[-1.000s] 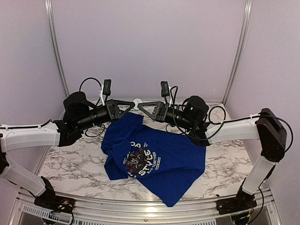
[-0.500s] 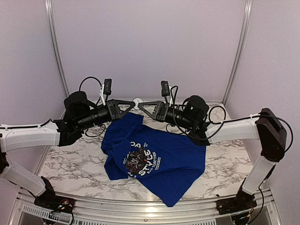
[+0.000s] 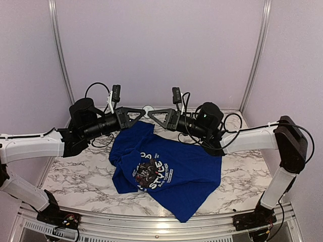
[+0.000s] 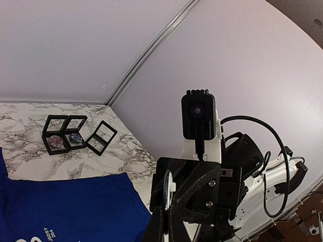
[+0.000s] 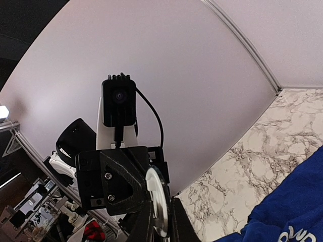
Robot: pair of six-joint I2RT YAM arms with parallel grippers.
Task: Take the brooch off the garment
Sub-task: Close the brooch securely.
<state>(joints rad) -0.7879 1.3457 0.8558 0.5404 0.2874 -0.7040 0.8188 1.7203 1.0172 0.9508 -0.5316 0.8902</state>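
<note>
Change since earlier frames: the right gripper (image 3: pixel 150 113) has crept slightly toward 10 o'clock in the top view, so its tip is closer to the left gripper (image 3: pixel 142 115). The left arm and the garment lie as they did.
Left gripper: raised above the far side of the table, pointing toward 3 o'clock. Its fingers are pressed fully together. In its own wrist view the brooch stands edge-on directly above the fingertips; whether they pinch it cannot be told.
Right gripper: raised at the same height, pointing toward 9 o'clock, tip to tip with the left gripper. Its fingers (image 5: pixel 143 222) stand only a narrow slit apart, and in its wrist view the lower rim of the brooch sits between them, gripped.
Brooch (image 3: pixel 148 108): a round white disc held in the air where the two tips meet, clear of the cloth, at 12 o'clock from the garment.
Garment (image 3: pixel 186 176): a royal-blue T-shirt lying rumpled on the middle of the table, print side up. The round white lettering and dark graphic sit near its middle, slightly toward 9 o'clock. One corner reaches the near rail at 6 o'clock, and the collar end lies just under the grippers.
Table (image 3: pixel 75 176): white-and-grey marble surface, touching the garment all along its underside.
Display frames (image 4: pixel 65 133): black open-sided frames grouped on the marble near the far corner, seen in the left wrist view, well apart from the garment. Small items sit in two of them, too small to identify.
</note>
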